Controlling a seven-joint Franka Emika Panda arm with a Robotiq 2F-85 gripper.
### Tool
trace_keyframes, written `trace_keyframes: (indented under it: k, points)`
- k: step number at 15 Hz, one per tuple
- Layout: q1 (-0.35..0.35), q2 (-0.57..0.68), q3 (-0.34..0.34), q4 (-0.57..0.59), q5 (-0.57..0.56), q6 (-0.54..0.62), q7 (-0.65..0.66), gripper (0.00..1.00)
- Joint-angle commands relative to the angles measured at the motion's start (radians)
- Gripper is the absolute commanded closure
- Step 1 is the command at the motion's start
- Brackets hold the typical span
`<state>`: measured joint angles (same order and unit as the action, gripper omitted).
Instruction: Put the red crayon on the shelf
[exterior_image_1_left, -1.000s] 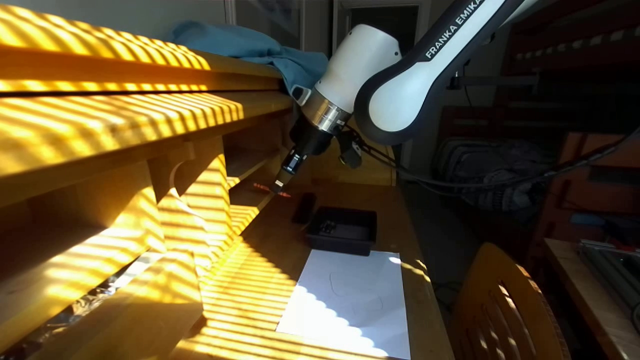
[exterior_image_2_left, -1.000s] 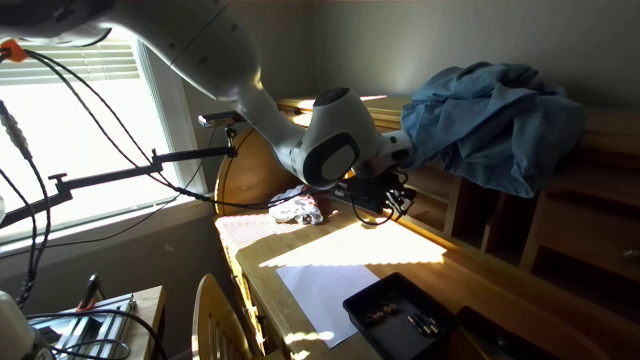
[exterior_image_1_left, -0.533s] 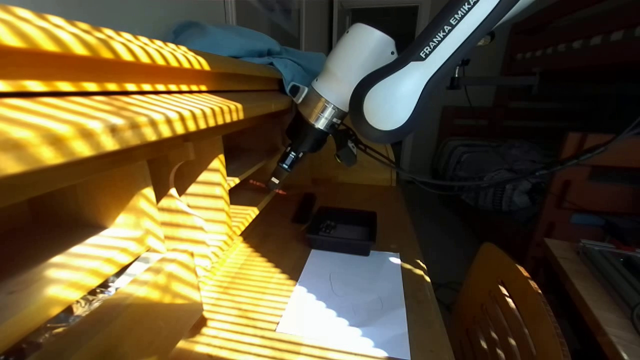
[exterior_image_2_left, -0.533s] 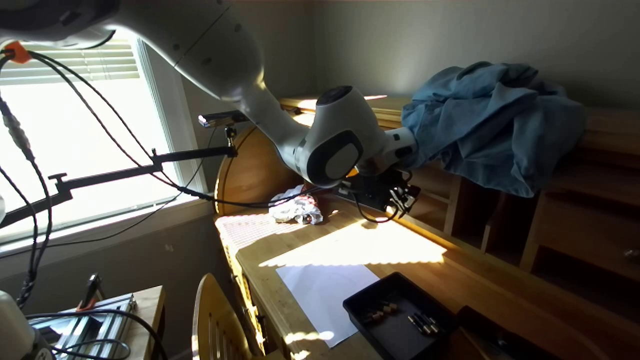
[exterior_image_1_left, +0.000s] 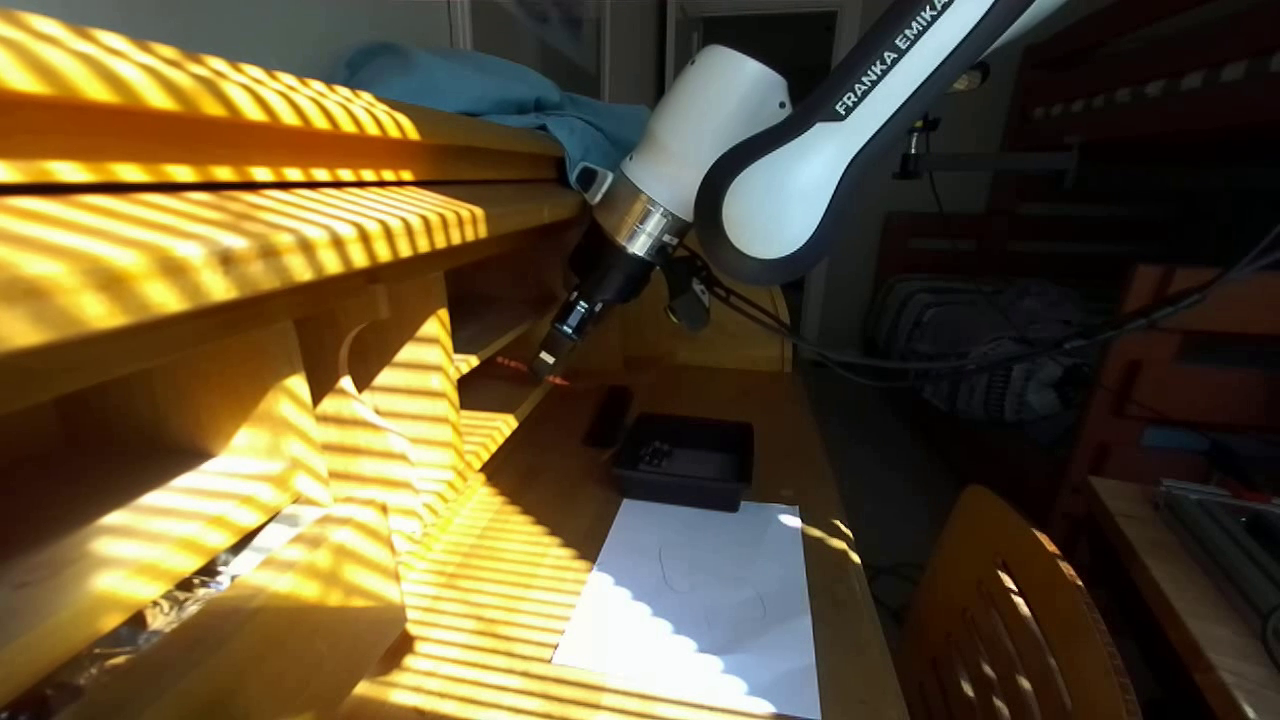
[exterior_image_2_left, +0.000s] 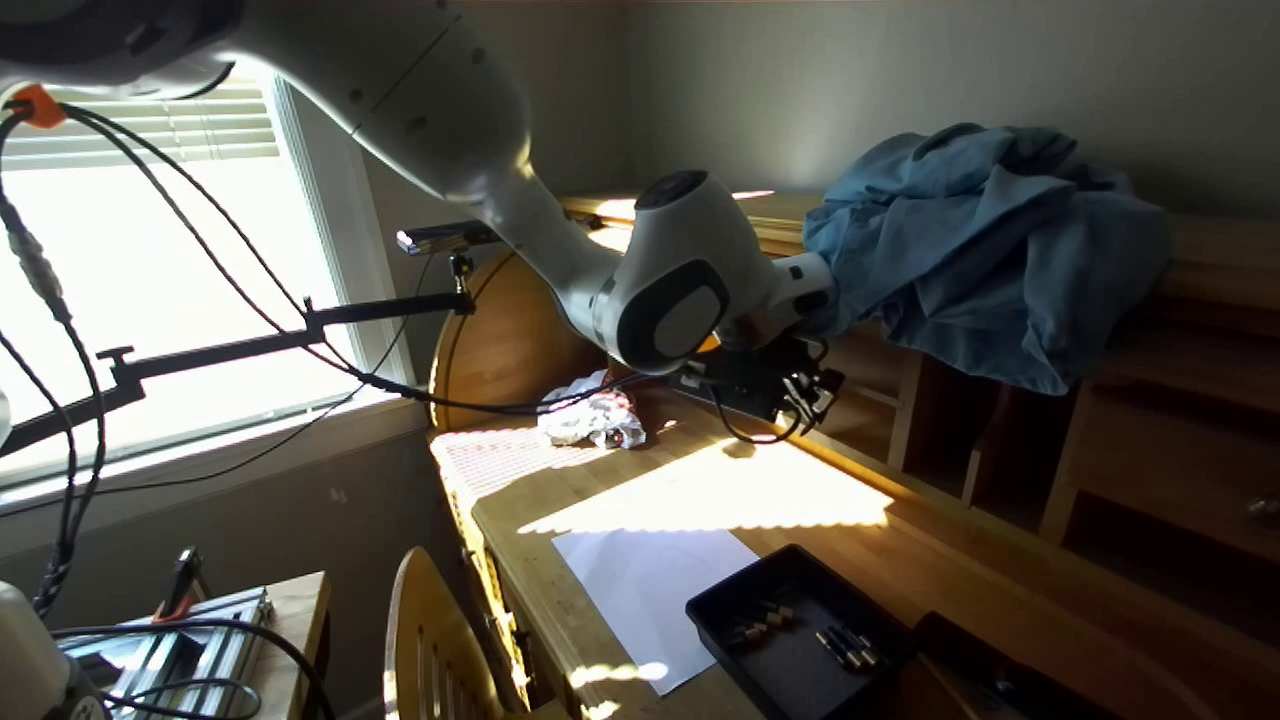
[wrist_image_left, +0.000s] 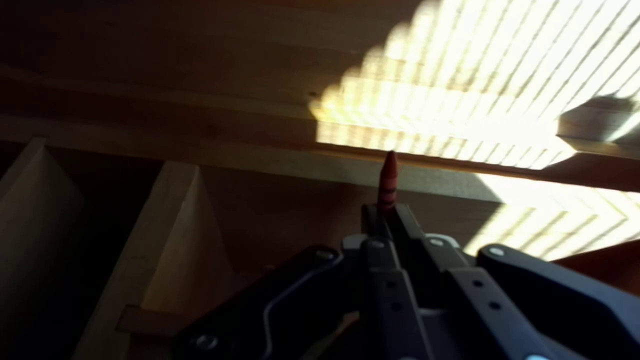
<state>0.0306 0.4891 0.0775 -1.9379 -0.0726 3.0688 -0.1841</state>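
The red crayon (wrist_image_left: 388, 177) is clamped between my fingertips in the wrist view, with its pointed end sticking out past them. Its two ends also show faintly on either side of the fingertip in an exterior view (exterior_image_1_left: 513, 364). My gripper (wrist_image_left: 389, 212) is shut on the crayon; it also shows in an exterior view (exterior_image_1_left: 546, 366), tilted down at the shelf front. The light-yellow wooden shelf (exterior_image_1_left: 425, 385) has boards and dividers forming cubbies; it also shows in an exterior view (exterior_image_2_left: 908, 410) and in the wrist view (wrist_image_left: 280, 160). The fingertips are in front of a cubby, above the desk.
A black tray (exterior_image_1_left: 690, 490) with small items stands on the desk, beside a dark flat object (exterior_image_1_left: 608, 415) and white paper (exterior_image_1_left: 710, 590). A blue cloth (exterior_image_2_left: 980, 250) hangs over the shelf top near the arm. A chair (exterior_image_1_left: 1010, 610) stands at the desk's front.
My gripper has moved slightly closer to the shelf and a little higher, with the crayon still in it. The movement is smaller in the last half second. Nothing else has moved.
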Motion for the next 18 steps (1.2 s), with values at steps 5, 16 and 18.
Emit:
trace_keyframes:
  k: [5, 16, 18]
  points:
    - [-0.018, 0.05, 0.013, 0.063, -0.011, 0.005, -0.002, 0.53]
    - [0.039, -0.013, -0.041, 0.011, 0.024, -0.078, 0.144, 0.0]
    - [0.081, -0.037, -0.087, -0.006, 0.01, -0.121, 0.209, 0.0]
